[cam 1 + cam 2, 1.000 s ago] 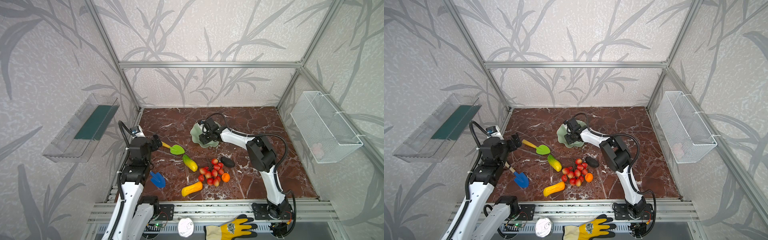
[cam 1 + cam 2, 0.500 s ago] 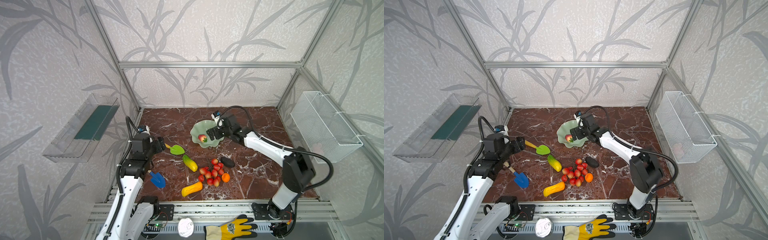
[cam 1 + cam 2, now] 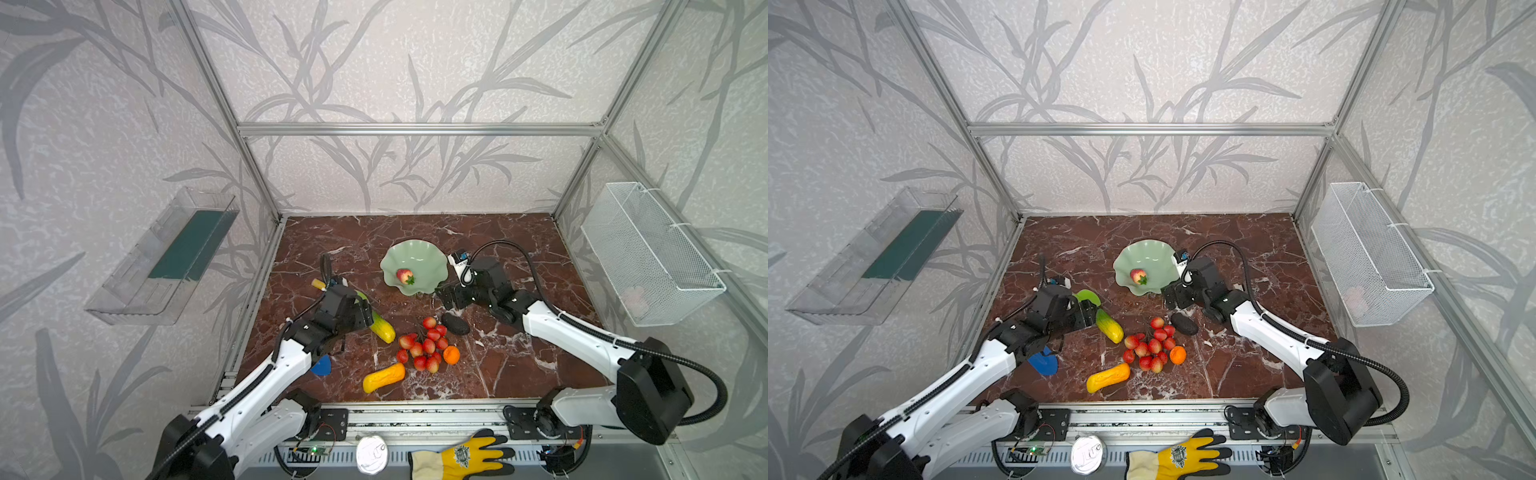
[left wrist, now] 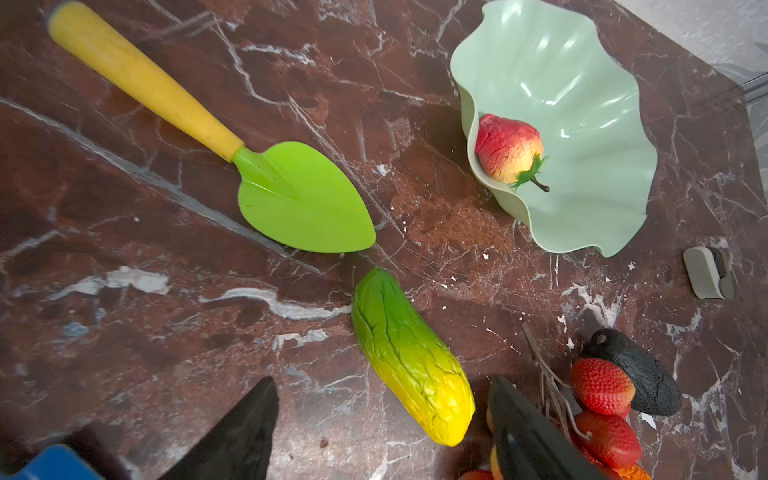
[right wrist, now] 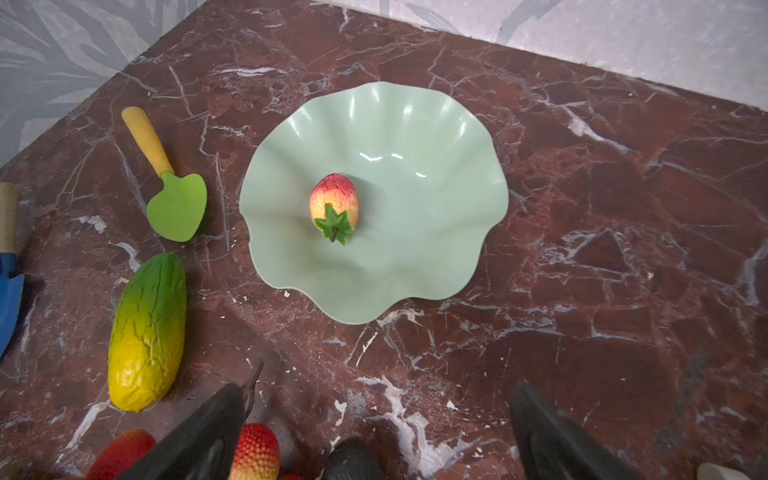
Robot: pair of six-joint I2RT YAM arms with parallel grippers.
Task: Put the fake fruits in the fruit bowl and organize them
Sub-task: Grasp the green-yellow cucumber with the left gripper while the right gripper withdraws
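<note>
1. Nearest: yellow-orange fruit (image 3: 383, 377), berry bunch (image 3: 424, 347), small orange (image 3: 451, 355) and avocado (image 3: 455, 324), loose on the marble tabletop (image 3: 498, 374).
2. The left gripper (image 4: 380, 382) has its jaws apart, gripping nothing, beside the green-yellow fruit (image 4: 409, 357). The green shovel (image 4: 303, 199) shows whole in the wrist views, half hidden in both top views.
3. The right gripper (image 5: 378, 386) gapes empty before the fruit bowl (image 5: 457, 166), strawberry (image 5: 334, 203) inside; bare marble beyond.

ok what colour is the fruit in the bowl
Strawberry: red fading to yellow, green leaf cap; best in the right wrist view.
</note>
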